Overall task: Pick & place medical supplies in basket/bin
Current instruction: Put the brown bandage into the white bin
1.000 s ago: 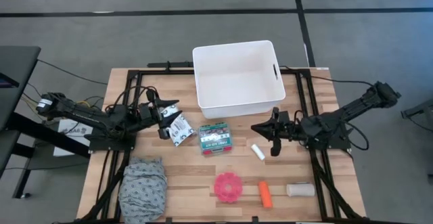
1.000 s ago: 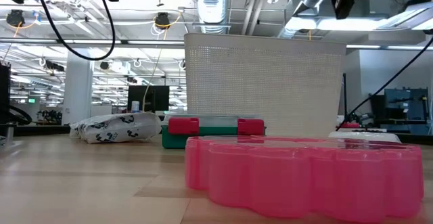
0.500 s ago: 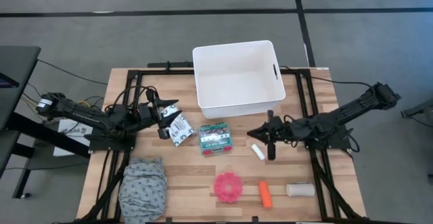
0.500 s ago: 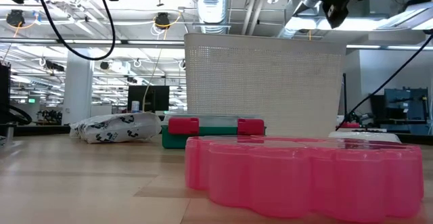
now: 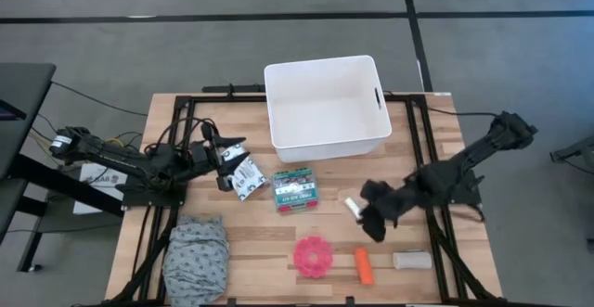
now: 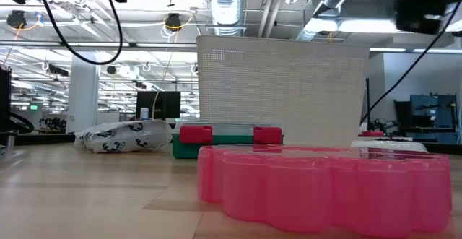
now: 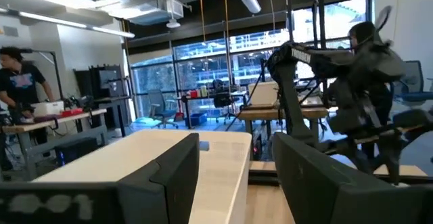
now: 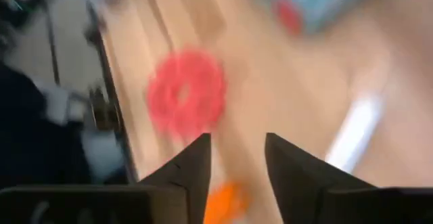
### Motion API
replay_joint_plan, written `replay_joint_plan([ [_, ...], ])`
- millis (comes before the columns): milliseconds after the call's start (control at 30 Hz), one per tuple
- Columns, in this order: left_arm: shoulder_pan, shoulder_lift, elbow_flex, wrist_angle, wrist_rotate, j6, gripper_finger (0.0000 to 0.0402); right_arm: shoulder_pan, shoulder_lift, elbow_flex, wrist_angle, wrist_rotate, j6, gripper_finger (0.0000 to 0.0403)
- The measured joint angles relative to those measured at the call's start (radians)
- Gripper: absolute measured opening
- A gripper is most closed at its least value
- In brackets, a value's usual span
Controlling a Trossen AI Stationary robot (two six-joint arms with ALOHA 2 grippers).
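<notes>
Jaws of the right gripper (image 5: 374, 223) were seen parted and empty, hung over the surface (image 5: 260, 242) just beside the tiny white cylinder (image 5: 353, 207), whose long axis ran diagonally. The white tub (image 5: 324, 142) lay well apart toward the far edge, its interior bare. Left gripper (image 5: 223, 163) jaws were seen spread by the white packet (image 5: 246, 177), waiting. The pink disc (image 5: 315, 256), orange tube (image 5: 363, 265) and beige roll (image 5: 411, 261) were spaced near the right arm, with open room between.

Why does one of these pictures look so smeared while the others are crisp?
The right wrist view is motion-blurred: the pink disc and orange tube smear. In the high view only the right gripper is fuzzy. The low view shows the disc sharply.
</notes>
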State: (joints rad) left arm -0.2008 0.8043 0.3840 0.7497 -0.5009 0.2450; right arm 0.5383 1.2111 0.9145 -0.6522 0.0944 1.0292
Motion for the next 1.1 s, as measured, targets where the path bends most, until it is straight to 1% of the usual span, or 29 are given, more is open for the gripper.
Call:
replay_joint_plan([
  [133, 0.0, 0.0, 0.0, -0.021, 0.001, -0.05, 0.0178, 0.083, 0.092, 0.02, -0.084, -0.194, 0.214, 0.0172],
  [200, 0.0, 0.0, 0.0, -0.028, 0.001, -0.069, 0.0178, 0.135, 0.144, 0.019, -0.104, -0.276, 0.295, 0.0181],
  [300, 0.0, 0.0, 0.0, -0.029, 0.003, -0.075, 0.0178, 0.212, 0.222, 0.019, -0.136, -0.374, 0.323, 0.0189],
  [367, 0.0, 0.0, 0.0, -0.033, 0.003, -0.085, 0.0178, 0.25, 0.268, 0.019, -0.134, -0.457, 0.325, 0.0191],
  [433, 0.0, 0.0, 0.0, -0.034, 0.007, -0.124, 0.0178, 0.279, 0.307, 0.019, -0.136, -0.505, 0.324, 0.019],
  [500, 0.0, 0.0, 0.0, -0.034, 0.033, -0.172, 0.0178, 0.3, 0.344, 0.019, -0.144, -0.504, 0.314, 0.0187],
  [567, 0.0, 0.0, 0.0, -0.034, 0.071, -0.199, 0.0178, 0.32, 0.376, 0.019, -0.161, -0.473, 0.309, 0.0181],
  [633, 0.0, 0.0, 0.0, -0.034, 0.106, -0.204, 0.0178, 0.337, 0.406, 0.02, -0.177, -0.449, 0.309, 0.0176],
  [700, 0.0, 0.0, 0.0, -0.034, 0.13, -0.204, 0.0178, 0.35, 0.433, 0.02, -0.185, -0.461, 0.304, 0.0171],
  [767, 0.0, 0.0, 0.0, -0.034, 0.136, -0.207, 0.0178, 0.36, 0.45, 0.022, -0.185, -0.479, 0.299, 0.0168],
  [867, 0.0, 0.0, 0.0, -0.034, 0.139, -0.208, 0.0178, 0.368, 0.461, 0.022, -0.185, -0.48, 0.299, 0.0167],
  [1000, 0.0, 0.0, 0.0, -0.034, 0.139, -0.208, 0.0178, 0.372, 0.461, 0.021, -0.184, -0.451, 0.298, 0.0168],
  [1100, 0.0, 0.0, 0.0, -0.034, 0.139, -0.208, 0.0178, 0.385, 0.461, 0.02, -0.182, -0.394, 0.298, 0.0173],
])
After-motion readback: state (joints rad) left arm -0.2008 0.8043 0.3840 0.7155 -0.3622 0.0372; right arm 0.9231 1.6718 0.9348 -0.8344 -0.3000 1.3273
